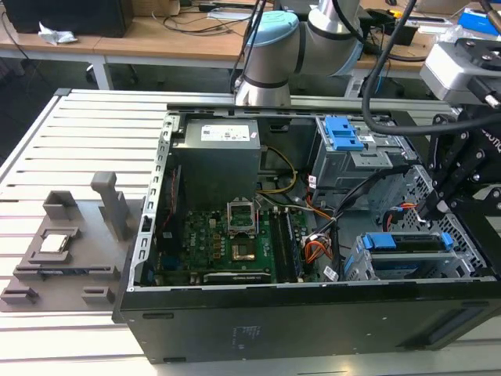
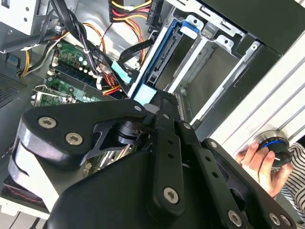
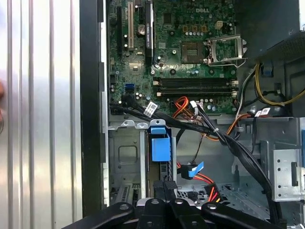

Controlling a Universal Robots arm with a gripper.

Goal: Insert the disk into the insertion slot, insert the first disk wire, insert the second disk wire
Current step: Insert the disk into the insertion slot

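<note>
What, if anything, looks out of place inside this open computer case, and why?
A blue-tipped cable hangs loose beside the blue-framed silver-grey disk in its perforated grey metal cage, apparently plugged into nothing. The motherboard's square metal processor socket stands open.

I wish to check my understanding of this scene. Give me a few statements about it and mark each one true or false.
1. The computer case lies open on the slatted table. True.
2. The disk's carrier is red. False: the disk has a blue carrier.
3. A cooler covers the processor socket. False: the socket is uncovered.
4. In the second wrist view, a hand holds a round knob. True.
</note>
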